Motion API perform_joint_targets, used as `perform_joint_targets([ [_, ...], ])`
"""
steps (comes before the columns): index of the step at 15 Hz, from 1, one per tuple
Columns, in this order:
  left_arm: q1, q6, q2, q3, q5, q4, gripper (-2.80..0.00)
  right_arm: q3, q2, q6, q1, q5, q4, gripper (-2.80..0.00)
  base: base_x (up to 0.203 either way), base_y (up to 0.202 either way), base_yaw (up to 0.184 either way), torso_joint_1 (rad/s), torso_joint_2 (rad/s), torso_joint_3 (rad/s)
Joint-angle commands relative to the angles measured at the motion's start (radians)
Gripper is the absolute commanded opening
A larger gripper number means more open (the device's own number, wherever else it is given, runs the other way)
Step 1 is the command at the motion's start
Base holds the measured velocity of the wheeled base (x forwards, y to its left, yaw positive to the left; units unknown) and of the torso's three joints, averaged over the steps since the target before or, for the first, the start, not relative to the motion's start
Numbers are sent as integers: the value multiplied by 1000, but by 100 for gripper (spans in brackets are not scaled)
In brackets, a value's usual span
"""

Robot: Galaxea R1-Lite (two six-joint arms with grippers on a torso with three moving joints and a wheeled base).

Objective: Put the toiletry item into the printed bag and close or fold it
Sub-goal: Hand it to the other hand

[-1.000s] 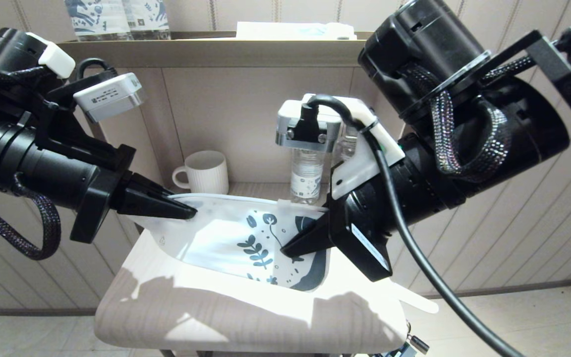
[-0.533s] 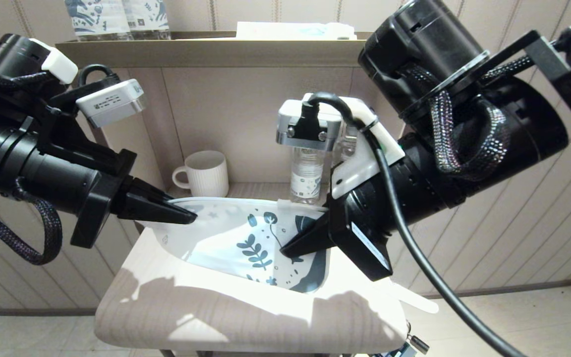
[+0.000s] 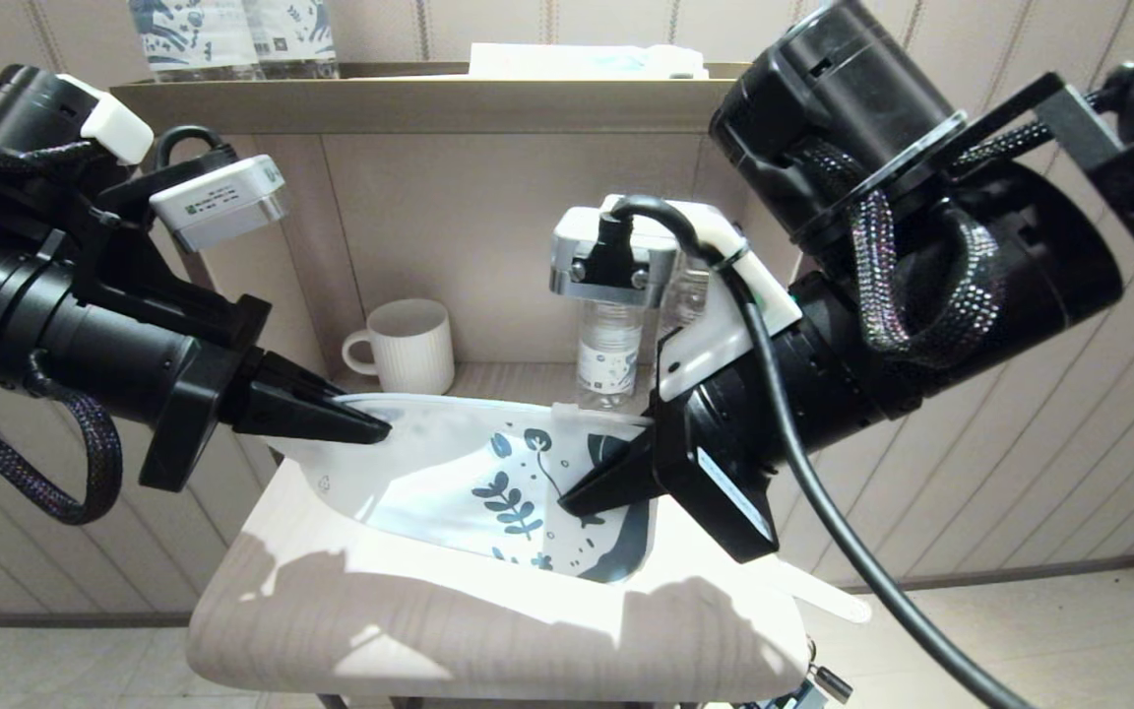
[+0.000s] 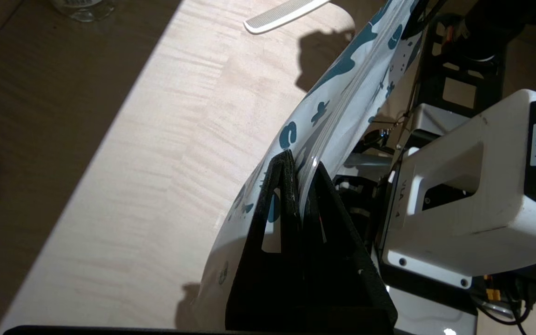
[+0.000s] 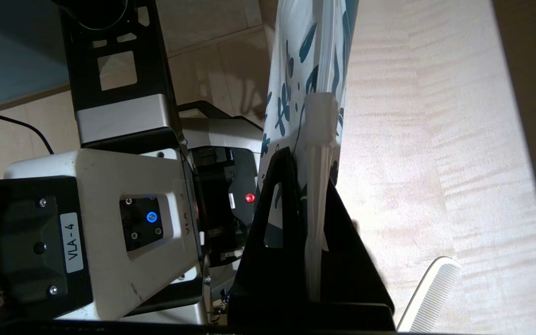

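Note:
The printed bag [image 3: 449, 463] hangs stretched between both grippers above the small wooden table [image 3: 380, 630], its leaf print facing me. My left gripper [image 3: 375, 430] is shut on the plain end of the bag's top strip [image 4: 342, 93]. My right gripper [image 3: 567, 504] is shut on the printed end, the strip running between its fingers [image 5: 296, 70]. The toiletry item, a white comb [image 3: 823, 596], lies on the table's right edge outside the bag, and also shows in the wrist views [image 4: 282, 16] [image 5: 431, 293].
A ribbed white mug [image 3: 409, 342] and a clear water bottle [image 3: 608, 359] stand on the shelf behind the bag. Blue-printed bottles [image 3: 232, 34] and a pale flat packet [image 3: 587, 61] sit on the upper shelf. Wall panels close in both sides.
Neither the left arm nor the right arm has moved. The bag stays held at both ends; the comb has not moved.

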Motion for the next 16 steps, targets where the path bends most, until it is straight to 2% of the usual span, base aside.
perform_joint_targets([
  [1, 0, 3, 2, -9, -5, 4, -280, -2, -1, 1, 1, 3, 6, -280, 0, 0, 0, 0, 0, 0],
  [10, 0, -2, -4, -6, -7, 3, -280, 39, -1, 31, 4, 3, -8, -280, 0, 0, 0, 0, 0, 0],
  [16, 0, -2, -10, -4, -7, 3, -280, 25, 4, 82, 4, 6, -45, -280, 0, 0, 0, 0, 0, 0],
])
